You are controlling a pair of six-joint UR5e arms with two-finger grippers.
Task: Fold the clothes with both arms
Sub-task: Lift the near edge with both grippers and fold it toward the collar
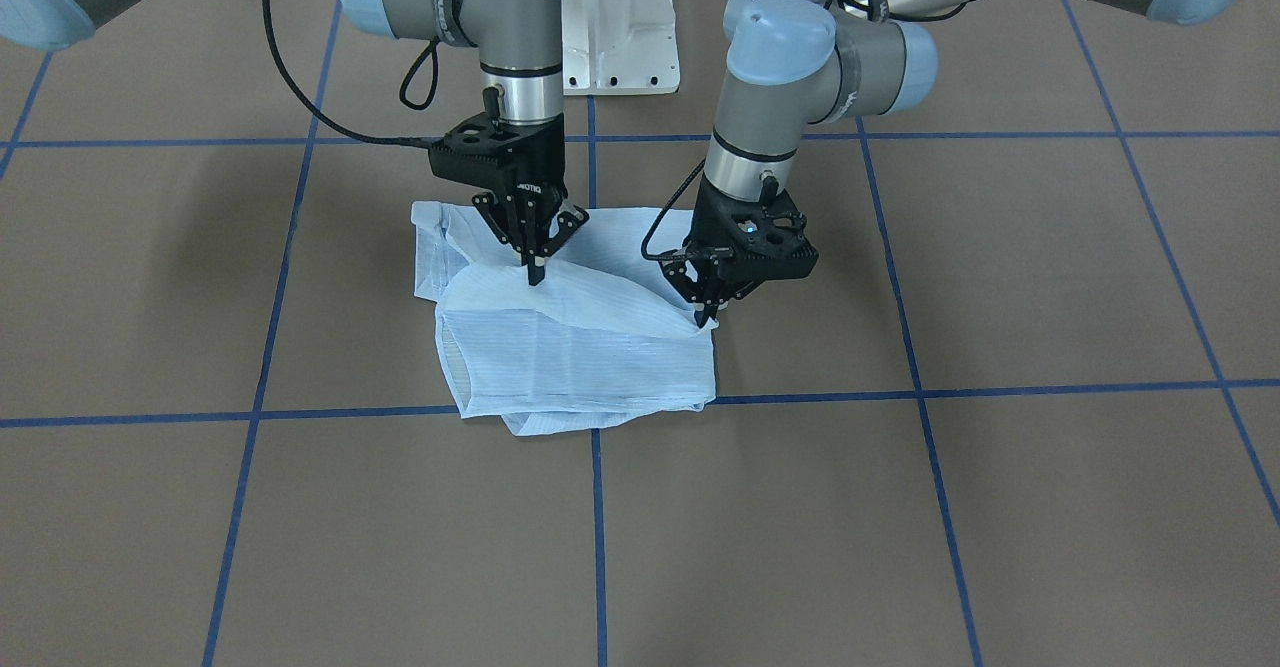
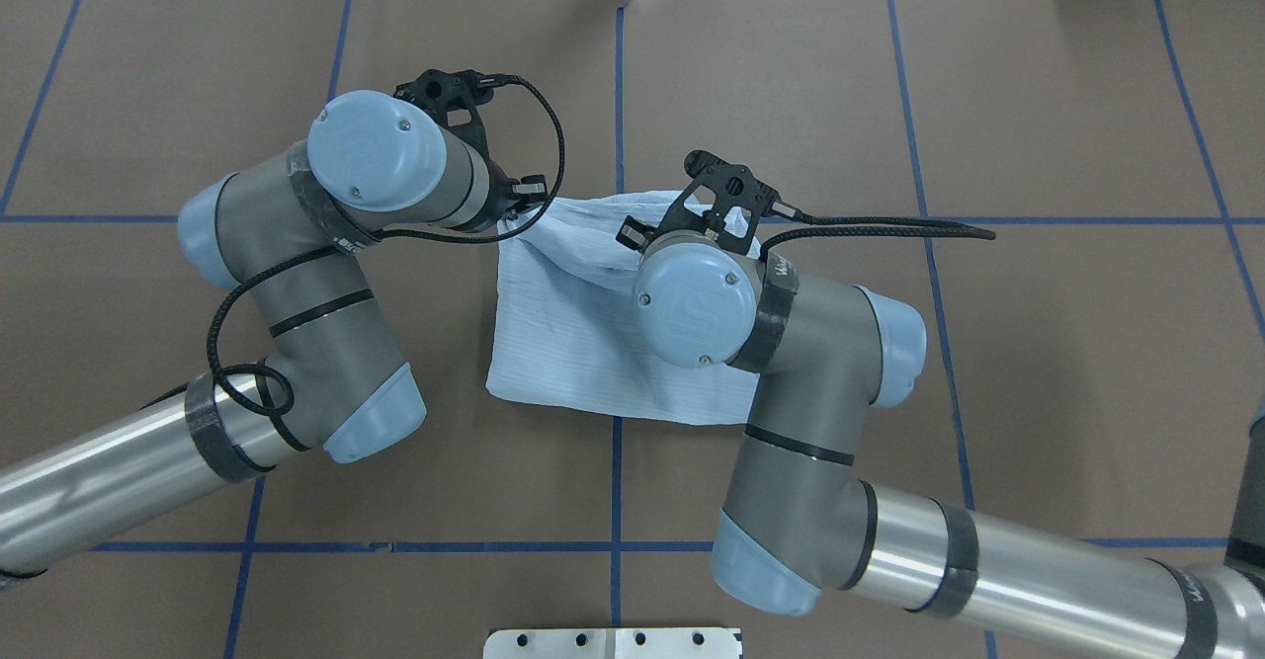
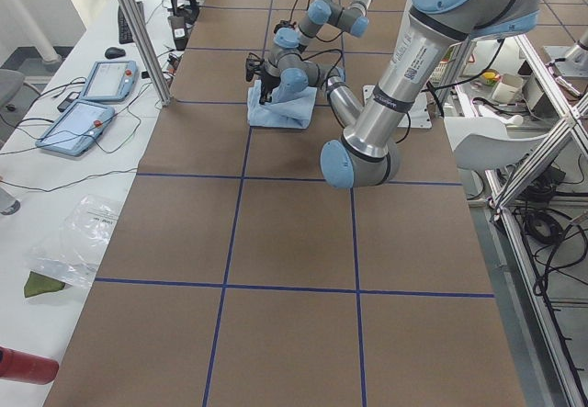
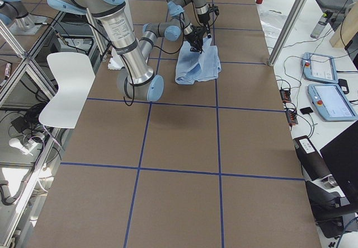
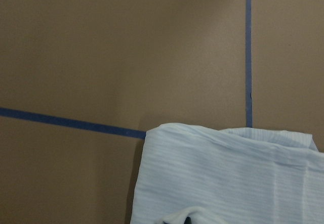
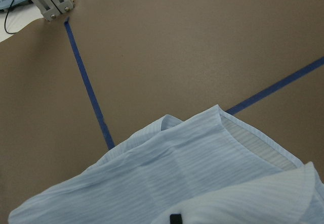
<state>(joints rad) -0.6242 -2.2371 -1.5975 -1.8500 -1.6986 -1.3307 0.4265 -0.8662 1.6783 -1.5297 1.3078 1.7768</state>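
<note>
Cloth is pinched in both of my grips, so I judge this to be the middle of a fold on a shirt [image 1: 575, 352] already gathered into a compact bundle. The next move, as I read it, calls for both wrists to rise together at 1 pace, carry the held layer across the bundle with the span between them kept taut, and let go only once it lies flat. The fabric looks thin, so an uneven pull could drag the lower layers askew.

On my left, my left arm [image 2: 287, 254] comes in with its elbow bent and its wrist rolled over, so the left claw [image 1: 707, 319] leans inward and down at a slant. It is clenched on the shirt's left edge, where the cloth rises to a small peak at the tips.

Between the 2 grips the shirt lies at the middle of the counter [image 1: 1000, 507], its far end covering a crossing of the blue tape lines [image 1: 598, 547]. The top layer runs as a raised ridge from 1 pinch to the other, and a looser part spreads out flat on the near right.

On my right, my right arm [image 2: 791, 461] reaches out over the bundle with the wrist above the cloth, and the right claw [image 1: 537, 269] points down at a slant. Its tips are clamped together on a fold of the top layer, nearer to me than the left pinch.
</note>
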